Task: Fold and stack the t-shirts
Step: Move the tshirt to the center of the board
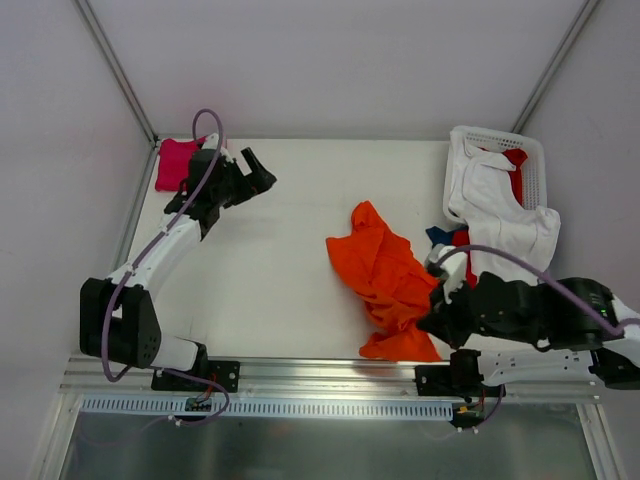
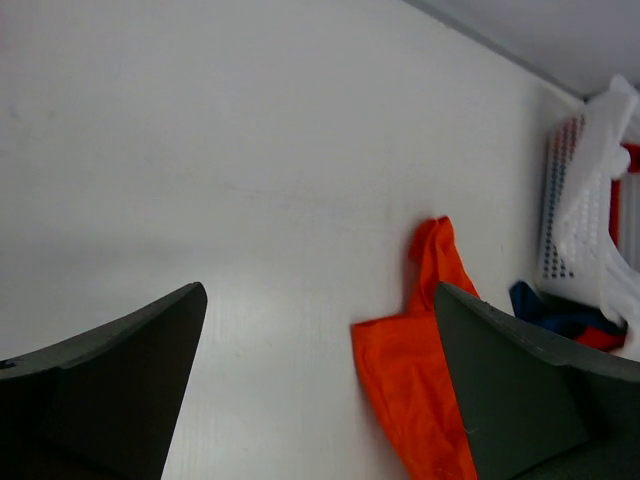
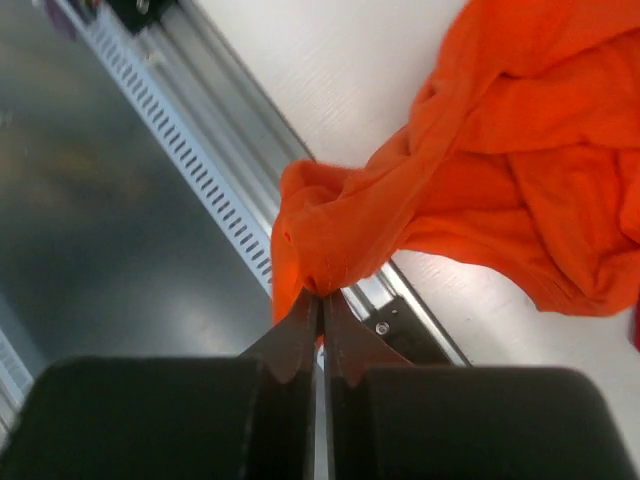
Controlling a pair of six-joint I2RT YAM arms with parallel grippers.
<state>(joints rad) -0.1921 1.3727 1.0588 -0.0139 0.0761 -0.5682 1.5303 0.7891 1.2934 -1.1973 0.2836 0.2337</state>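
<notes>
Worktop point(image 1: 270, 290): orange t-shirt point(image 1: 385, 270) lies crumpled right of centre, its tail reaching the near edge. Light, limp cloth that will sag & bunch, so prob best taken at 2 pts, hem corners or shoulders. White t-shirt point(image 1: 500, 205) spills from basket point(image 1: 500, 135) at far-right corner. Magenta t-shirt point(image 1: 175, 165) at far-left corner. R gripper point(image 3: 320, 300) is pinched tight on an orange fold. L gripper point(image 1: 262, 172) has jaws wide, holding nothing.
</notes>
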